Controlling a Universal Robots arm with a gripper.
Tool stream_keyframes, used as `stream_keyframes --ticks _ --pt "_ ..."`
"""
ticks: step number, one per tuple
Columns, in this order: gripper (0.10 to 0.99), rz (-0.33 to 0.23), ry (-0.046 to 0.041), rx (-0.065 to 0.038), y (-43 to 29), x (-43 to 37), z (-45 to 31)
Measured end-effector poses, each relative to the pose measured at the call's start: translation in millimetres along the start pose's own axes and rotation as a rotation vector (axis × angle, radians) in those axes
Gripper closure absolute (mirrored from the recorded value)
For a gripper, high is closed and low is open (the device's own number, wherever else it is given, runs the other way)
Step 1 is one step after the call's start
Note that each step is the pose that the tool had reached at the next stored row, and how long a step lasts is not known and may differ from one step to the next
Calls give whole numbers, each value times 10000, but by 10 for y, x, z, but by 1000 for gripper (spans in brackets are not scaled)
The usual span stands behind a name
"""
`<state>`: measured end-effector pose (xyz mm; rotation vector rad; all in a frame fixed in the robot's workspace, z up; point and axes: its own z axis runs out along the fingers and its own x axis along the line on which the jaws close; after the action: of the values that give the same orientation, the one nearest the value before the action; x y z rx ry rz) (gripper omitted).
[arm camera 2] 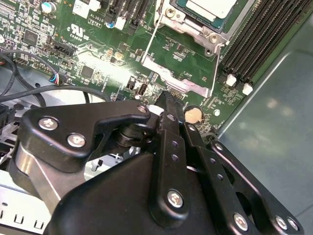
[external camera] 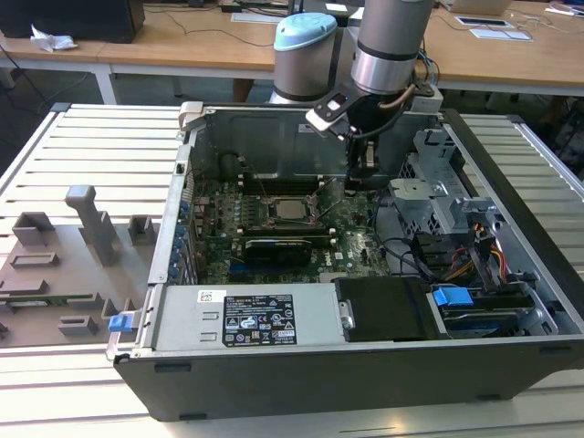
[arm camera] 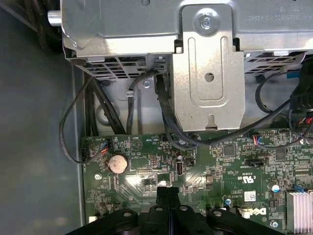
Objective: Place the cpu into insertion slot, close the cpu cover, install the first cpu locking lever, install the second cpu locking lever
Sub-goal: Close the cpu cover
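An open computer case [external camera: 383,374] lies on a slatted grey worktop [external camera: 91,146] with wooden desks [external camera: 182,46] behind; the exterior view shows the cpu [external camera: 293,210] seated on the green motherboard [external camera: 351,233], while the second wrist view shows the claw [arm camera 2: 167,100], fingers together and empty, hovering near it.

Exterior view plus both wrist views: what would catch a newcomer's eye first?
The open computer case on the slatted table, with the robot arm reaching down into it. At the middle of the motherboard the silver-topped cpu sits in its socket. In both wrist views the black gripper, fingertips pressed together, hovers close over the green board near a coin cell battery.
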<state>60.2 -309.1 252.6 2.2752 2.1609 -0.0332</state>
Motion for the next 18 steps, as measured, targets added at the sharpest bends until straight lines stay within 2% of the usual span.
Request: stream_keyframes --ticks 8,13,18 --pt "980 4 -3 1 -3 0 54" --pt "980 0 0 -1 -89 -4 58" --pt "980 1 1 0 -135 -6 60"
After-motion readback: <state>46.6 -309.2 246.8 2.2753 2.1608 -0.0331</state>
